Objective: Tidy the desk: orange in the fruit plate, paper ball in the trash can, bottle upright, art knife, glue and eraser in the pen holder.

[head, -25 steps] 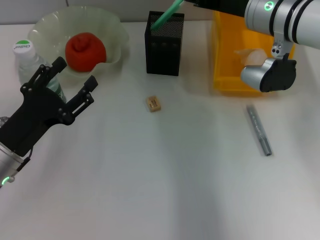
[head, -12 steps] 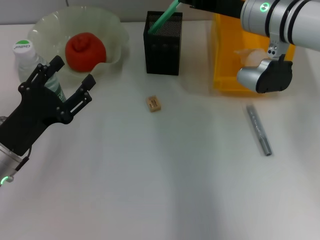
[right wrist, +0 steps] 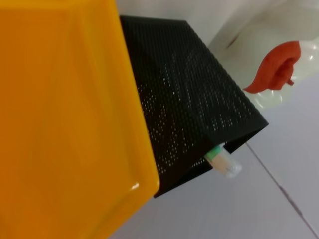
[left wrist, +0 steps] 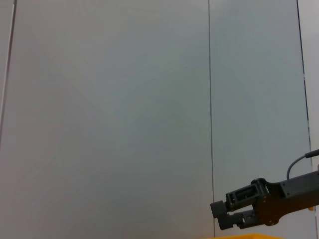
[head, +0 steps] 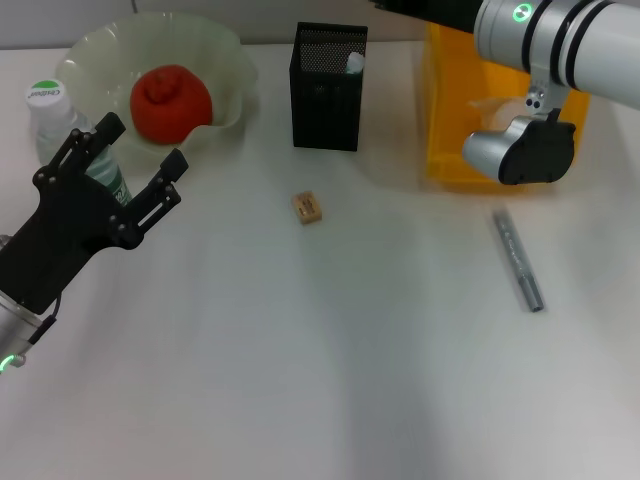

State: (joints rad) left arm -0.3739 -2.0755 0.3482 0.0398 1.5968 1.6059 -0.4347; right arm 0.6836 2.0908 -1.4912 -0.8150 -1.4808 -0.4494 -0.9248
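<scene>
The trash can (head: 455, 110), a bright yellow rectangular bin, stands at 1 o'clock on the white table (head: 330, 360); a pale crumpled shape inside it, likely the paper ball (head: 497, 104), is partly hidden by the right arm. The fruit plate (head: 215, 60), pale green and translucent with a ruffled rim, sits at 11 o'clock and holds the orange (head: 170, 102), red-orange with lumpy skin. The pen holder (head: 327, 88), a tall square black mesh box, stands at 12 o'clock between plate and bin, with a green-and-white tube end (head: 355, 63) showing at its rim; the right wrist view shows the same tube end (right wrist: 223, 160) poking from the box mouth. The bottle (head: 62, 135), clear with a green-and-white cap, stands upright at 10 o'clock just beside the plate, partly behind the left gripper (head: 118, 170). That gripper hovers at 9 o'clock, its black fingers spread apart and holding nothing. The right gripper (left wrist: 230, 215) is above the far edge of the table near the bin; its fingers are parted. A grey pen-like knife (head: 517, 259) lies flat at 3 o'clock, well apart from the holder. The eraser (head: 307, 207), a tiny tan block with faint print, lies near the table centre, in front of the pen holder.
</scene>
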